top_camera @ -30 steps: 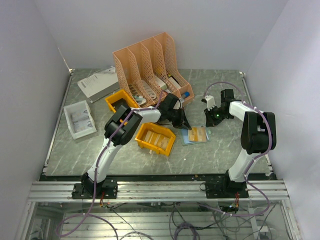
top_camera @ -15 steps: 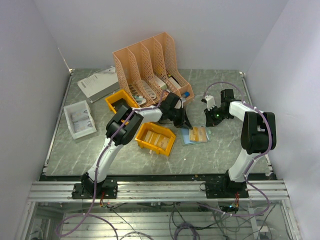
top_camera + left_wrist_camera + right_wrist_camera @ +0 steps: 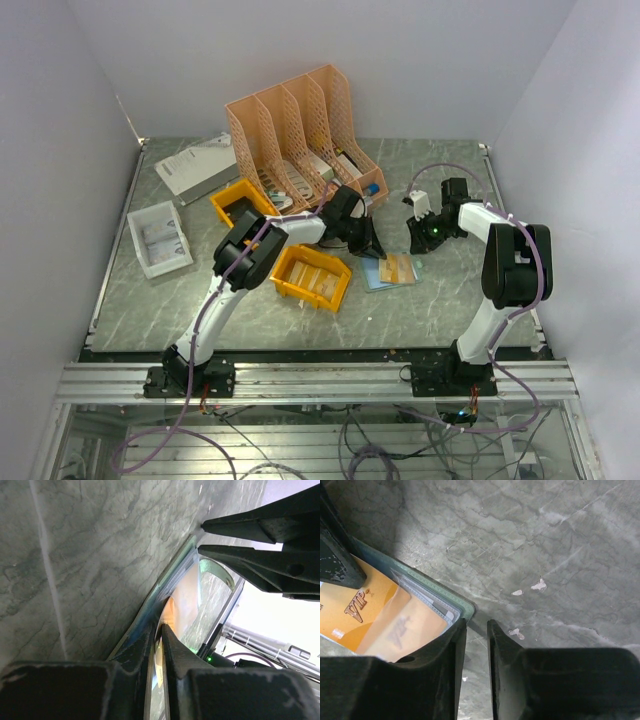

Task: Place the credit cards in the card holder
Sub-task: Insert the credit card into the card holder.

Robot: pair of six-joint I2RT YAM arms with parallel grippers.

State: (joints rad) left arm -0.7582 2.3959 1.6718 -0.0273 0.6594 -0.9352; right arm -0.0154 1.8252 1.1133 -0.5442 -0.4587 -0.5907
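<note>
An open card holder (image 3: 374,277) lies flat on a grey marbled counter (image 3: 440,310), just right of a yellow bin (image 3: 311,277). An orange card (image 3: 350,615) marked VIP lies inside it. The left jaws straddle the card's left edge, barely parted; whether they grip it cannot be told. The right jaws, slightly parted and empty, stand at the holder's far corner.

"VIP" on orange credit card (image 3: 351,614)

Your left arm (image 3: 213,305) and right arm (image 3: 483,315) show white links, black joints, trailing lilac cables (image 3: 524,385), and scuffed black fingers (image 3: 437,680).
</note>
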